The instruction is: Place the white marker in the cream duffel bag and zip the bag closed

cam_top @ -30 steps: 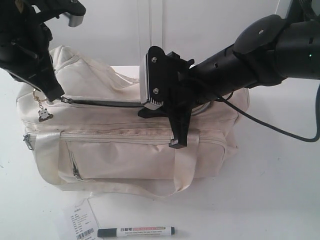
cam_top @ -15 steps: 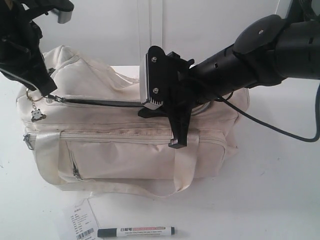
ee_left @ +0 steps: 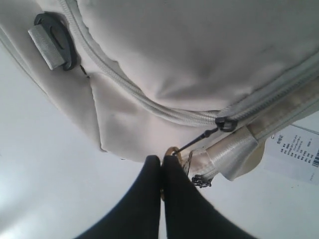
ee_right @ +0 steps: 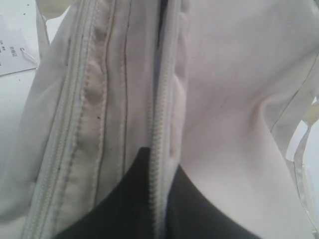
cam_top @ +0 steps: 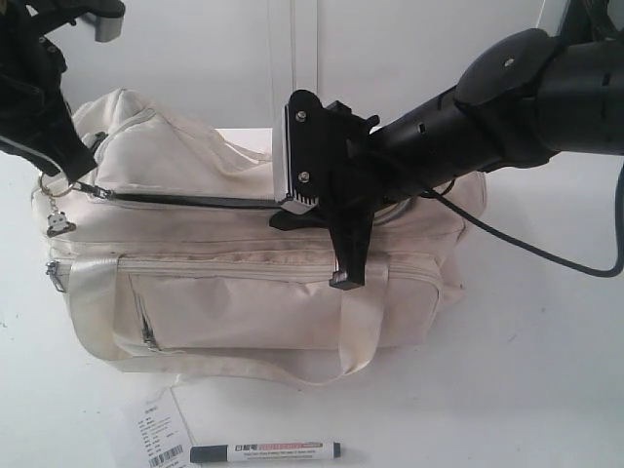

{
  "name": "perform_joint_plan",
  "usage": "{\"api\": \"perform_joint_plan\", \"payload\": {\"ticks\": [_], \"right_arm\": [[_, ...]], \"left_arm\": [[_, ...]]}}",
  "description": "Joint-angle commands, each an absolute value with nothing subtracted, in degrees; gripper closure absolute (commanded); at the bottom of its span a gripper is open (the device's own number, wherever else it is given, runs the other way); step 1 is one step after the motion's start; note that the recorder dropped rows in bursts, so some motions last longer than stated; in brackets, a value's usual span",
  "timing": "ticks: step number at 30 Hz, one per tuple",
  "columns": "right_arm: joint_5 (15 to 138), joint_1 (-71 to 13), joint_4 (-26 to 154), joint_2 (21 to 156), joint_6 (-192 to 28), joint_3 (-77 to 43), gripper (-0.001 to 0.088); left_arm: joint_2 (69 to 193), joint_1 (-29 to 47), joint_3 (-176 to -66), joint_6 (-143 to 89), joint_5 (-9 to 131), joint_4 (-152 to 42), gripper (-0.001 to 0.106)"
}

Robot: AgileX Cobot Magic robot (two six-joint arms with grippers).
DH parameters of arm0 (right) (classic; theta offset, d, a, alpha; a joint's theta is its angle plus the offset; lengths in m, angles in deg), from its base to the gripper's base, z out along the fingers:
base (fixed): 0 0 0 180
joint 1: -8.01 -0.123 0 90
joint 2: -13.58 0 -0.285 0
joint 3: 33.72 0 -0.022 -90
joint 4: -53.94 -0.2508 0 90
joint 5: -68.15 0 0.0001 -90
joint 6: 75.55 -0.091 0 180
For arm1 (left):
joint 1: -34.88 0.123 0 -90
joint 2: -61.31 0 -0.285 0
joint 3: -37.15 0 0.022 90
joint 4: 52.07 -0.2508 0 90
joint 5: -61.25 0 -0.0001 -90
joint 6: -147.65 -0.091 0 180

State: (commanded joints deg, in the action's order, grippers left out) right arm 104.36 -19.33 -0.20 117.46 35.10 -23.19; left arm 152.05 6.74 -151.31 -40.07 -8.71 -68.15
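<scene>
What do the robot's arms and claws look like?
Both are matte black. The right arm is thick and rounded, with a trailing black cable and a ribbed silver plate near its wrist. The left gripper and right gripper have slim, tapered black fingers.

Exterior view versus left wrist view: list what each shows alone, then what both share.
Only the exterior view: the white marker lying beside the paper tag, the front pocket of the cream duffel bag, and the right arm reaching over its top. Only the left wrist view: a dark tab on the bag's end panel. Both: the bag, the paper tag, and the left gripper, jaws shut on the ring of the zipper charm.
</scene>
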Motion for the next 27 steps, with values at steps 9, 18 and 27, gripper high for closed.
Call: {"api": "perform_joint_plan", "payload": {"ticks": [9, 18, 27], "right_arm": [[104.4, -19.3, -0.2, 116.3, 32.7, -23.2, 0.0317], [106.4, -19.3, -4.9, 109.5, 18.2, -23.2, 0.0198], [106.9, -23.0, -8.0, 110.3, 5.1, -23.2, 0.0199]], "left_arm": [[153.6, 6.9, -151.3, -39.8, -6.0, -65.1, 0.105], [153.6, 6.9, -151.3, -40.1, -4.7, -61.6, 0.105], [153.6, 6.9, -151.3, -41.4, -4.7, -61.6, 0.105]]}}
